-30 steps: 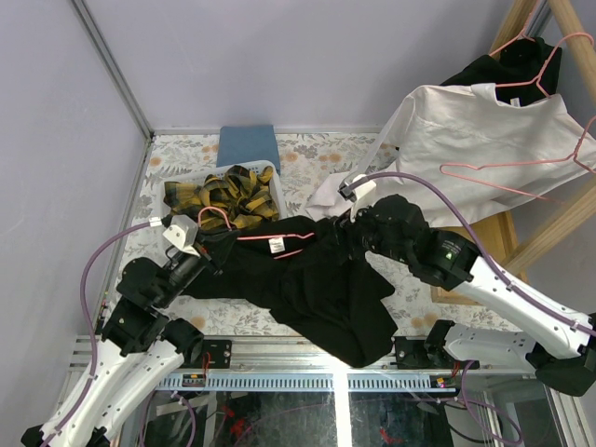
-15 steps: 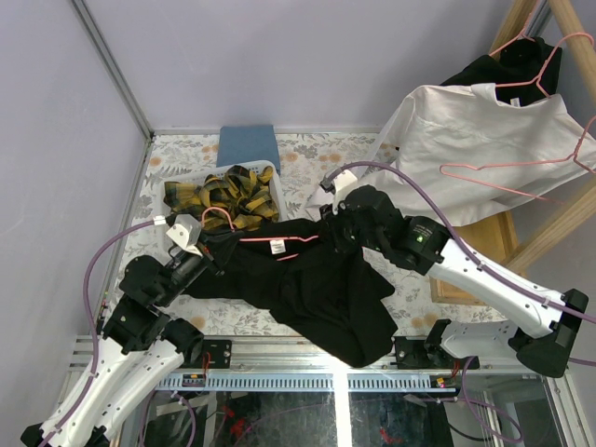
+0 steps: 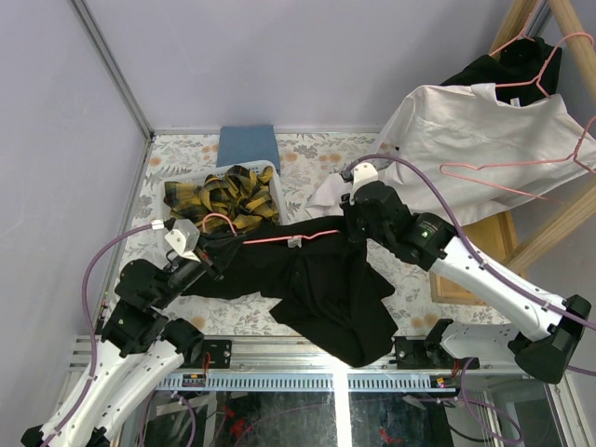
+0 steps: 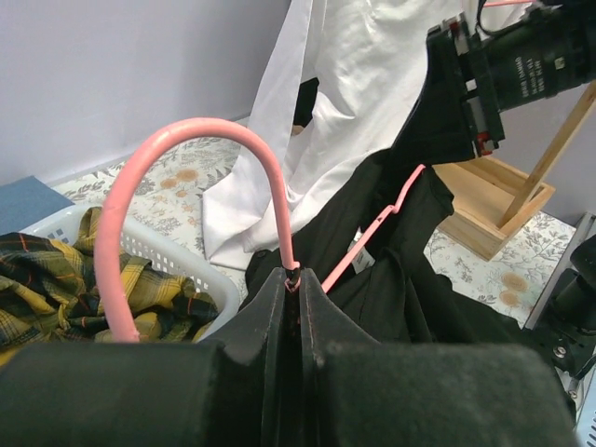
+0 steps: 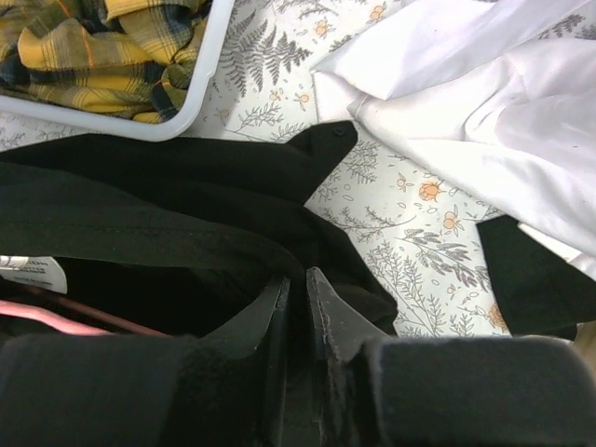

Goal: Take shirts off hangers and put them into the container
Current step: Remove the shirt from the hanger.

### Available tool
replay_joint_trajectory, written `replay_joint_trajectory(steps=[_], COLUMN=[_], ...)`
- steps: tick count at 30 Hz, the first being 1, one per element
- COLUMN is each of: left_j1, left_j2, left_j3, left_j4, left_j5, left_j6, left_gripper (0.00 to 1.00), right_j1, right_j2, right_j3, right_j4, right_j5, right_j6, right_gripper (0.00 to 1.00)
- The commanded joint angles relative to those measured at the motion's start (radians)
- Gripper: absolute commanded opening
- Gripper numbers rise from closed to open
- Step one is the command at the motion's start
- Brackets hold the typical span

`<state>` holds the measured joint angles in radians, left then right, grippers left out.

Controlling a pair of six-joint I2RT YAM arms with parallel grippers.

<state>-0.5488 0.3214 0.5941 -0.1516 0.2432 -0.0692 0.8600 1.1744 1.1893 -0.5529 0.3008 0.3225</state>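
Observation:
A black shirt lies spread across the table's middle on a pink hanger. My left gripper is shut on the neck of the hanger, just below its hook. At the garment's right shoulder, my right gripper is shut on a fold of the black shirt. The white container stands behind, with the yellow-and-black plaid shirt in it. A white shirt hangs at the right on another pink hanger.
A folded blue cloth lies behind the container. A wooden rack stands at the right, with another black garment hanging at its top. The white shirt's sleeve trails onto the floral tablecloth near my right gripper.
My right gripper has closed on the black shirt's shoulder after reaching left, then drawn back right. The hanger's bar now shows as a longer straight line. The left arm has barely moved.

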Motion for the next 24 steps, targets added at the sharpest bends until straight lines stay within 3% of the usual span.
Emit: replay_joint_trajectory(steps=[1,8,10,12,18,21,24], left_j1=[0.006,0.006,0.006,0.006,0.006,0.005,0.006], left_j2=[-0.042,-0.058,-0.058,-0.057,-0.029,-0.006,0.011], left_j3=[0.006,-0.001,0.000,0.001,0.008,0.014,0.019], left_j4=[0.101,0.102,0.100,0.095,0.093,0.089,0.087], left_j5=[0.007,-0.046,-0.047,-0.048,-0.017,0.012,0.034], left_j6=[0.016,0.009,0.009,0.011,0.011,0.012,0.012], left_gripper=[0.00,0.00,0.00,0.00,0.00,0.00,0.00], right_j1=[-0.029,-0.029,-0.029,-0.029,-0.029,-0.029,-0.029], right_j2=[0.015,-0.095,-0.148,-0.196,-0.325,-0.376,-0.395], right_j3=[-0.018,-0.109,-0.152,-0.174,-0.173,-0.181,-0.188], right_j4=[-0.043,0.098,0.155,0.176,0.189,0.222,0.247], right_j5=[-0.036,-0.229,-0.257,-0.207,-0.065,-0.083,-0.150], right_j6=[-0.034,-0.096,-0.125,-0.131,-0.206,-0.227,-0.223], right_gripper=[0.17,0.26,0.36,0.48,0.48,0.50,0.63])
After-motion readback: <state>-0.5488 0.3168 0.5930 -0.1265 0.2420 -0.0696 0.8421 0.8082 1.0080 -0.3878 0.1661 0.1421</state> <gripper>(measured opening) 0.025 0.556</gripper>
